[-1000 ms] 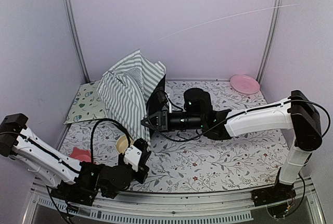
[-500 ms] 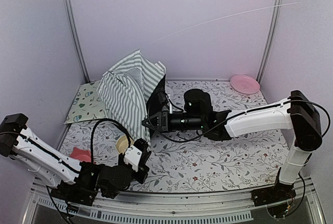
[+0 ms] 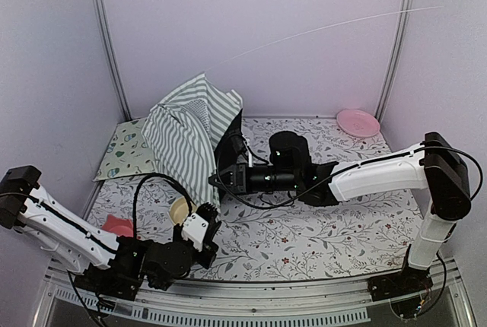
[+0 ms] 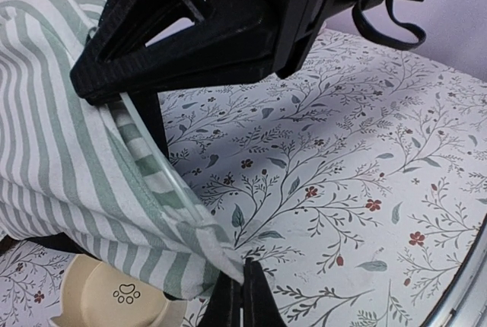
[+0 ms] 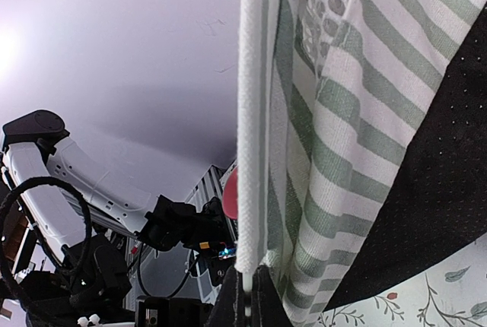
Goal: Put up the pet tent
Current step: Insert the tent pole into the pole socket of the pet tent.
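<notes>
The pet tent (image 3: 186, 133), grey-green and white striped, lies half-collapsed at the back left of the table. A thin white pole (image 3: 342, 26) arcs out of it toward the upper right. My left gripper (image 3: 208, 207) is shut on the tent's lower hem corner (image 4: 221, 255); in the left wrist view its jaws (image 4: 243, 290) pinch that fabric well above the table. My right gripper (image 3: 214, 180) is shut at the tent's near edge. In the right wrist view its jaws (image 5: 248, 290) clamp the pole's end where it leaves a white sleeve (image 5: 251, 114), beside striped fabric (image 5: 342, 114).
A cream bowl (image 3: 179, 209) with a paw print (image 4: 114, 296) sits under the hem beside the left gripper. A red item (image 3: 118, 226) lies near the left arm. A cream mat with teal shapes (image 3: 129, 152) is at the back left, a pink plate (image 3: 358, 122) at the back right.
The right gripper has shifted very slightly toward the near side with the pole. The left arm and the tent stay as they were.
</notes>
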